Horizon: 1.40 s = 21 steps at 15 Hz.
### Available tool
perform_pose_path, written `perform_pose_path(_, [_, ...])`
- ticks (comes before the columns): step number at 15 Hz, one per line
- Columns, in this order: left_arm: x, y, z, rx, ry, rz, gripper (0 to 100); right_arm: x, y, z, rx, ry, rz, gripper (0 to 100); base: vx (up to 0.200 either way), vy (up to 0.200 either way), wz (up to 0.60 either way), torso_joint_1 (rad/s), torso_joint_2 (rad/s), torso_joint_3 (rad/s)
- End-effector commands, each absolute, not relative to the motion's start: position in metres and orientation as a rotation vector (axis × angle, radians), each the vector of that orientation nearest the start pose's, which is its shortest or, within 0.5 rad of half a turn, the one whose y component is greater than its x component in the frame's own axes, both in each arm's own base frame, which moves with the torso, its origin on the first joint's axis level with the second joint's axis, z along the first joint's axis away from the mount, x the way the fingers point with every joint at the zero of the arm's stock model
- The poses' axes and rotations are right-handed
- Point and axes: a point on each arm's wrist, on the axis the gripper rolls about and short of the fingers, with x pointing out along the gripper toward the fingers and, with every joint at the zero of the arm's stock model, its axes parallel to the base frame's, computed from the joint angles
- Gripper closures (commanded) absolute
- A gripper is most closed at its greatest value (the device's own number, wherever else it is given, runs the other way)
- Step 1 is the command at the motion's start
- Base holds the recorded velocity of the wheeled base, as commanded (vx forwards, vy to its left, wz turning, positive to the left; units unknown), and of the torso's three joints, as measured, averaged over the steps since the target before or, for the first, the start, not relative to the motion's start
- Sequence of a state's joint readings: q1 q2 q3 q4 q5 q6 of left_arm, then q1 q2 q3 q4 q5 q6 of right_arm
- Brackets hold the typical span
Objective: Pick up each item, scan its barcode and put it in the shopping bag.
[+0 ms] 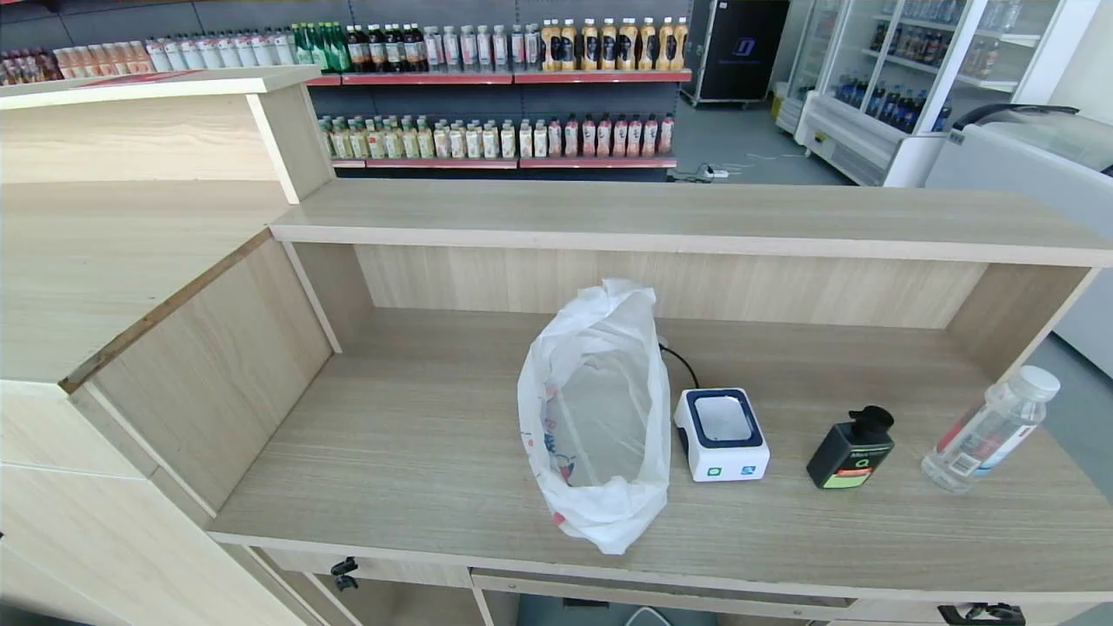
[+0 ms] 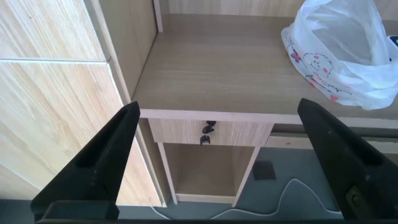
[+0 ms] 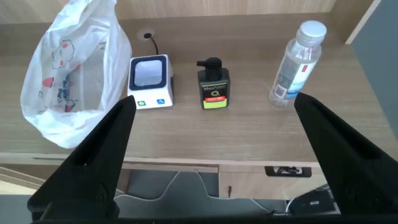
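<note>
My left claw (image 2: 217, 109) and right claw (image 3: 214, 102) both sit high, just short of the tabletop (image 1: 417, 452) edge, fingers spread wide apart. The shopping bag (image 1: 600, 417) is just left of the scanner (image 1: 721, 432), mouth gaping, probably touching it. Right of the scanner there's the black pump bottle (image 1: 850, 449), and the water bottle (image 1: 987, 432) is farther right. A black cable (image 1: 683, 365) runs off behind the scanner.

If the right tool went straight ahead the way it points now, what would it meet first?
Probably the black bottle, centred ahead of the open right tool, with nothing nearer. Depth is unclear, so it might land on the counter just before it.
</note>
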<state>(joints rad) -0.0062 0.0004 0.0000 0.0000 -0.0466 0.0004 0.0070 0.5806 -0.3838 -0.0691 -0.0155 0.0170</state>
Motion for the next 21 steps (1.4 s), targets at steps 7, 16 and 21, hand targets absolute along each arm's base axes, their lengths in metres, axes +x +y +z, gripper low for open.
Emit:
perform_pose_path(7, [-0.023,-0.001,0.076,0.000,0.002,-0.052,0,0.240,-0.014,0.155,-0.065,0.431,0.183,0,0.000,0.000,0.00,0.000,0.00,0.000])
perform_pose_path(16, [-0.023,-0.001,0.076,0.000,0.002,-0.052,0,0.266,-0.063,0.102,-0.188,0.464,0.382,0,0.000,0.000,0.00,0.000,0.00,0.000])
perform_pose_path(21, [-0.023,-0.001,0.076,0.000,0.002,-0.052,0,0.294,-0.068,0.089,-0.216,0.419,0.528,0,0.000,0.000,0.00,0.000,0.00,0.000])
